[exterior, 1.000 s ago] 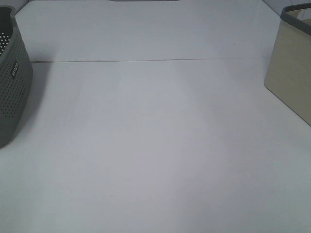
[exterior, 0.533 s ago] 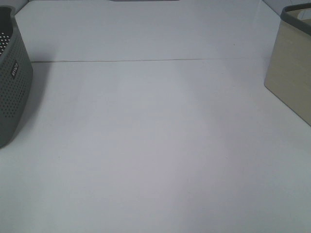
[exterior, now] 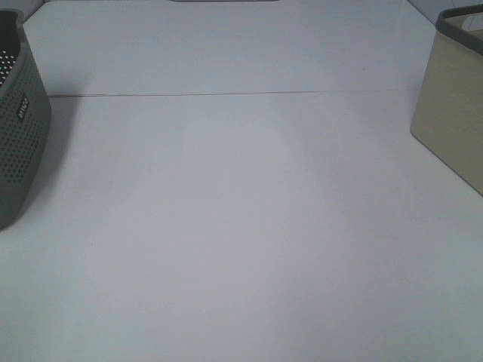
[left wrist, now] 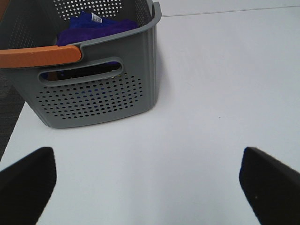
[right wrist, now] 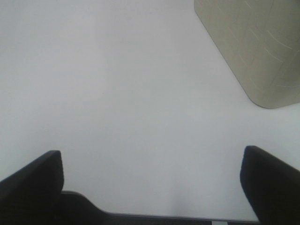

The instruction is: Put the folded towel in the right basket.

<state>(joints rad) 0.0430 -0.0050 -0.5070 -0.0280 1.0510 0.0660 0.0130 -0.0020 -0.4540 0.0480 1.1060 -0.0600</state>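
Observation:
A folded purple-blue towel (left wrist: 98,23) lies inside the grey perforated basket (left wrist: 93,93) with an orange handle (left wrist: 40,55), seen in the left wrist view. That basket stands at the left edge of the high view (exterior: 19,143). The beige right basket (exterior: 453,121) stands at the right edge and also shows in the right wrist view (right wrist: 253,47). My left gripper (left wrist: 145,183) is open and empty, back from the grey basket. My right gripper (right wrist: 152,183) is open and empty over bare table, short of the beige basket. Neither gripper shows in the high view.
The white table (exterior: 241,226) has a thin seam line (exterior: 226,94) across its far part. The table's left edge and dark floor (left wrist: 9,108) show beside the grey basket.

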